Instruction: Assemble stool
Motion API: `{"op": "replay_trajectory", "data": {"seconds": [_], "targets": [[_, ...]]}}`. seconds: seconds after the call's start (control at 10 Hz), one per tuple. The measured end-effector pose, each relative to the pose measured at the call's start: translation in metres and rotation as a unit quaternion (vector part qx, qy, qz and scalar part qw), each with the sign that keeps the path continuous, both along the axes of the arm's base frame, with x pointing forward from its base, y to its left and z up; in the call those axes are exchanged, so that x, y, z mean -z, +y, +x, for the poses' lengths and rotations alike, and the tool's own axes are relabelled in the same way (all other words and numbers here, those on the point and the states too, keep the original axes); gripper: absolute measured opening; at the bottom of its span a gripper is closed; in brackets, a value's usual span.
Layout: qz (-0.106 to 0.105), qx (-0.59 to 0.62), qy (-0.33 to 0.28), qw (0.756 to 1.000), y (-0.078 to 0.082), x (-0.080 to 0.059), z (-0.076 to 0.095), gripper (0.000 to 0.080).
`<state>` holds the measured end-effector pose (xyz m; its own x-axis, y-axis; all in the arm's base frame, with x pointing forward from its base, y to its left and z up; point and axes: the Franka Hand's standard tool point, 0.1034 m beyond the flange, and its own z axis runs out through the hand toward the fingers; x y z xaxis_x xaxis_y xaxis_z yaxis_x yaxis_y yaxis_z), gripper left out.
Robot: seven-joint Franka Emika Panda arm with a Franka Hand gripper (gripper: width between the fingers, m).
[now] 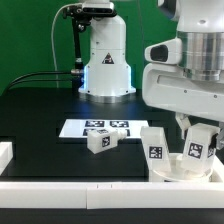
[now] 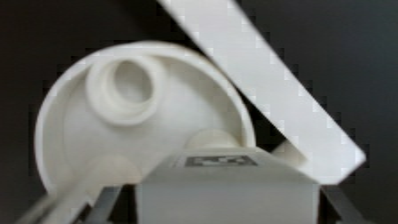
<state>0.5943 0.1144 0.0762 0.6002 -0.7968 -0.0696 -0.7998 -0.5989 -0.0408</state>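
1. The two-finger gripper point(image 1: 197, 140) of the white arm hangs low over the black table point(image 1: 40, 110), at the exterior view's right.
2. Its fingers are closed to a middle width on a short, chunky white plastic leg point(image 1: 197, 152) that carries a square black-and-white tag. In the wrist view this held leg sits between the fingers.
3. The round flat white plastic disc seat point(image 1: 178, 170) lies right under the held leg, near the long white border rail point(image 1: 100, 186) at the table's front edge.
4. The wrist view shows a round socket point(image 2: 128, 85) in the seat, and a rail passes just beside the seat's rim.
5. I cannot tell if the held leg already touches the seat.
6. A second leg point(image 1: 155, 150) stands upright in the seat, on the exterior view's left side of it.
7. A third leg point(image 1: 100, 141) lies on its side, just in front of the marker board point(image 1: 95, 126).
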Motion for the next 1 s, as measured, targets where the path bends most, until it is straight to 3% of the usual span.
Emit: {"op": "replay_trajectory", "data": {"seconds": [0.2, 0.7, 1.0], "targets": [[0.022, 0.189, 0.003, 0.982, 0.005, -0.002, 0.006, 0.0334], [0.028, 0.344, 0.021, 0.938, 0.008, -0.001, 0.005, 0.0334], [0.045, 0.505, 0.026, 0.862, 0.015, 0.006, 0.005, 0.0334]]}}
